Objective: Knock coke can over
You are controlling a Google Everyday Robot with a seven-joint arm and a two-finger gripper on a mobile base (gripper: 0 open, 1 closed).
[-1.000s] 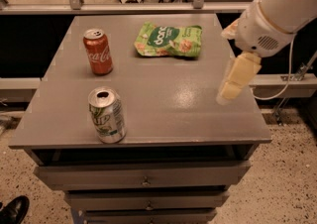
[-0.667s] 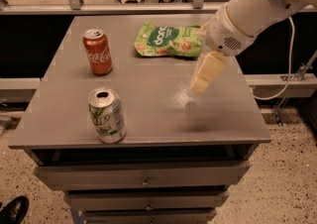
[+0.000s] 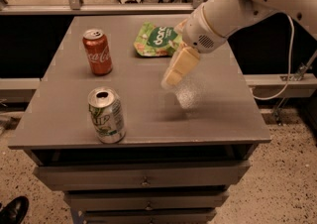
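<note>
The coke can [image 3: 97, 52], red-orange with white script and a silver top, stands upright at the back left of the grey table [image 3: 218, 114]. My gripper [image 3: 171, 78] hangs above the middle of the table, well to the right of the coke can and apart from it. It holds nothing that I can see. The white arm reaches in from the upper right.
A green-and-white silver can [image 3: 106, 115] stands upright near the table's front left edge. A green snack bag [image 3: 157, 39] lies at the back middle, partly behind the arm. Drawers sit below the tabletop. A cable hangs at the right.
The arm and gripper have moved left from the table's right side to over its middle, closer to the coke can. Both cans and the bag have not moved.
</note>
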